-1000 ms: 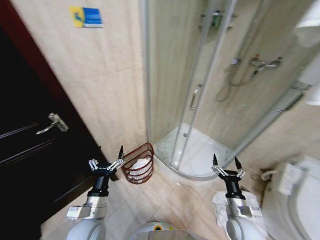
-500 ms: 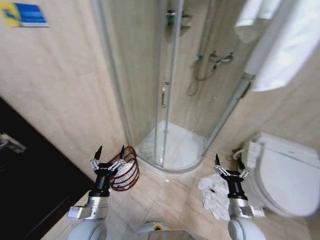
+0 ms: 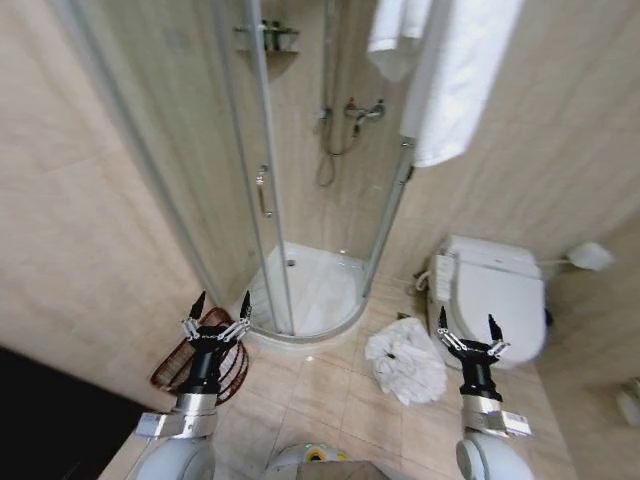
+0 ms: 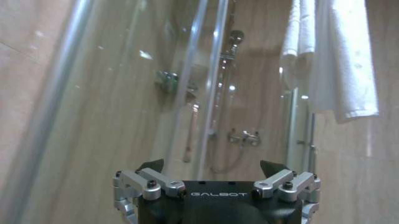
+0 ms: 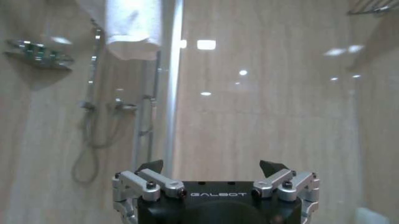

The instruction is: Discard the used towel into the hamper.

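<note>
At the far left of the head view, the hamper [image 3: 205, 358] stands on the tiled floor against the beige wall, just beside the curved base of the shower cabin [image 3: 300, 290]. The left gripper [image 3: 220, 305] is raised in front of it, pointing up, its fingers [image 3: 197, 303] spread wide with nothing between them; the hamper sits below and behind those fingertips, partly hidden by the wrist. In the left wrist view the same gripper [image 4: 212, 164] shows both finger bases set apart and bare.

Toward the middle, the used towel [image 3: 405, 360] lies crumpled on the floor tiles, between the shower base and the toilet [image 3: 495, 295], well apart from the hamper.

Just right of the towel, the right gripper [image 3: 467, 326] is also held upright, its fingers [image 3: 442, 320] splayed and empty. The towel lies lower and beside it, not touching it. The right wrist view shows this gripper [image 5: 212, 164] equally spread. White towels [image 3: 455, 70] hang on the wall above.
</note>
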Controlling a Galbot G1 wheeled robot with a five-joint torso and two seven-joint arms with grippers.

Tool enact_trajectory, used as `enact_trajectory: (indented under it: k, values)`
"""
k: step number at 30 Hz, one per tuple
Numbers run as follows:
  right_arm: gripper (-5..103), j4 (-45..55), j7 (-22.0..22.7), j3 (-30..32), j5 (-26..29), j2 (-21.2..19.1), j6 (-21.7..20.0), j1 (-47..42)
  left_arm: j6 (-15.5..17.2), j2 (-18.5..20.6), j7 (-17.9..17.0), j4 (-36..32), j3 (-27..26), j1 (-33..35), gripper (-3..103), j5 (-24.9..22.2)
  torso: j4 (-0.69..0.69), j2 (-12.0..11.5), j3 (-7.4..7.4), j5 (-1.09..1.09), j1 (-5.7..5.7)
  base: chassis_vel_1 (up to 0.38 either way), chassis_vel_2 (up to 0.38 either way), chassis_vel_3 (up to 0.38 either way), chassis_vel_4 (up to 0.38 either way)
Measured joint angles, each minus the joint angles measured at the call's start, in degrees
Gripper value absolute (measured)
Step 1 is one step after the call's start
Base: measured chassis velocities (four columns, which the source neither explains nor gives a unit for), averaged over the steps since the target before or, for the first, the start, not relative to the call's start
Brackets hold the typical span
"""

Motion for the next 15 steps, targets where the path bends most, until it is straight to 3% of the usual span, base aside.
enact_trajectory:
  k: [6,10,15]
  values:
    - [100,0.9,0.7,0.1,-0.2,0.0,-1.1,0.2,0.1,0.3,-0.9,-0.1,0.1,-0.1,100,0.5,-0.01,0.0,0.00,0.00,0.01,-0.083,-0.055,-0.069,-0.065]
    - [100,2.0,0.8,0.2,1.1,-2.0,-2.5,0.4,-0.3,0.4,-1.3,0.6,0.8,-0.2,100,0.8,0.02,0.0,0.00,0.00,0.00,0.000,0.000,0.000,0.000]
    - [100,4.9,1.5,2.6,4.8,-7.3,-7.6,1.8,-1.0,0.9,-2.8,1.4,1.6,0.0,100,2.2,0.00,0.0,0.00,0.02,0.00,0.000,0.000,0.000,0.000]
